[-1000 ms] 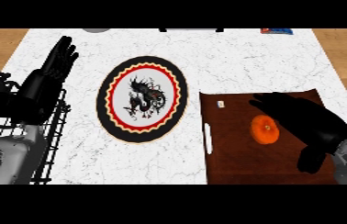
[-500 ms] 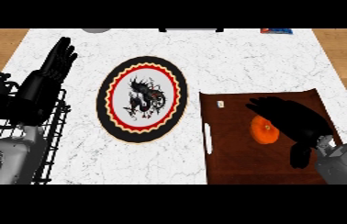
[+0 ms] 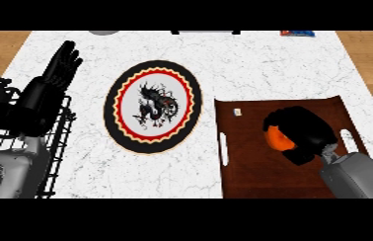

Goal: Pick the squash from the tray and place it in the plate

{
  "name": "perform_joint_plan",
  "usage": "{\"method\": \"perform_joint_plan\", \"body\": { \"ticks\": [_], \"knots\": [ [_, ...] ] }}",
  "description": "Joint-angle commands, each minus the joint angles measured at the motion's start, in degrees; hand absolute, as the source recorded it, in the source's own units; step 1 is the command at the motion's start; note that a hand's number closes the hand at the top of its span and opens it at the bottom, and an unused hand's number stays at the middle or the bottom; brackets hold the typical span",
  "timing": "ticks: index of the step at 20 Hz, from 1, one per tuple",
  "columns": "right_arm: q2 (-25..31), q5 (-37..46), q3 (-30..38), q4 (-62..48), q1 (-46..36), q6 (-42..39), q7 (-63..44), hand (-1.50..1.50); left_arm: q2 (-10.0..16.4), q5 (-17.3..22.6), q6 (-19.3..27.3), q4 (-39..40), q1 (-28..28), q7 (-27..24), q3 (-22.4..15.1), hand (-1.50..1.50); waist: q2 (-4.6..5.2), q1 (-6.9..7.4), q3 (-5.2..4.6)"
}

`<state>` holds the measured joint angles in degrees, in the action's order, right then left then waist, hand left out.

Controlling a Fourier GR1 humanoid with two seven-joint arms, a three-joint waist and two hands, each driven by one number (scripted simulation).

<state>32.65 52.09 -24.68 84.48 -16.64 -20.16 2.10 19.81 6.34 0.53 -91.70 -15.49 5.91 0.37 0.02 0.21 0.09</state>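
Fingers of my black right hand [image 3: 306, 131] curl round the orange squash [image 3: 275, 138] on the brown tray [image 3: 255, 185]; I'd lift next towards the dragon-patterned round plate [image 3: 113, 106]

Left of the plate [image 3: 111, 106], the left robot hand [image 3: 44, 94] is matte black all over, with a broad, blocky palm and long, slim fingers crossed by faint ridges. Further down on that same side of the plate, the left forearm [image 3: 16, 168] is a smooth, pale grey casing with darker shading along its edge. Right of the plate, the right robot hand [image 3: 310, 131] is the same plain black, rounded and bulky. A small pale patch marks its wrist, where the right forearm [image 3: 351, 178] begins, a grey tube with a soft sheen.
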Motion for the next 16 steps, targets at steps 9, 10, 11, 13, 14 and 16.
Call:
{"method": "perform_joint_plan", "body": {
  "ticks": [9,10,11,13,14,16],
  "knots": [
    [-9.57,4.26,15.36,-1.50,17.33,13.29,-31.79,1.50,1.63,-0.97,2.33,0.43,4.80,0.81,4.64,0.00,-2.43,-10.82,-0.26],
    [-10.82,5.59,15.86,0.10,18.94,14.78,-35.45,1.50,1.44,-0.61,2.47,0.25,4.84,1.06,4.87,0.00,-2.52,-10.74,-0.38],
    [-11.91,6.87,15.83,2.17,21.44,16.53,-38.06,1.50,2.52,-0.89,2.54,-0.30,4.81,0.71,5.80,0.00,-2.89,-10.81,-0.42],
    [-15.45,10.59,14.36,7.89,24.48,19.95,-44.11,1.50,1.94,-0.52,1.98,-0.17,5.56,0.59,5.21,0.00,-2.58,-9.88,-0.54],
    [-16.20,12.31,13.46,11.89,26.15,21.03,-46.07,1.50,2.97,-0.24,1.81,-0.19,5.02,1.08,6.22,0.00,-2.72,-9.75,-0.58],
    [-20.69,15.51,9.81,18.78,28.06,21.86,-51.36,1.50,2.05,-0.16,1.04,-0.96,6.19,0.54,4.81,0.00,-2.42,-7.73,-0.60]
  ]
}}
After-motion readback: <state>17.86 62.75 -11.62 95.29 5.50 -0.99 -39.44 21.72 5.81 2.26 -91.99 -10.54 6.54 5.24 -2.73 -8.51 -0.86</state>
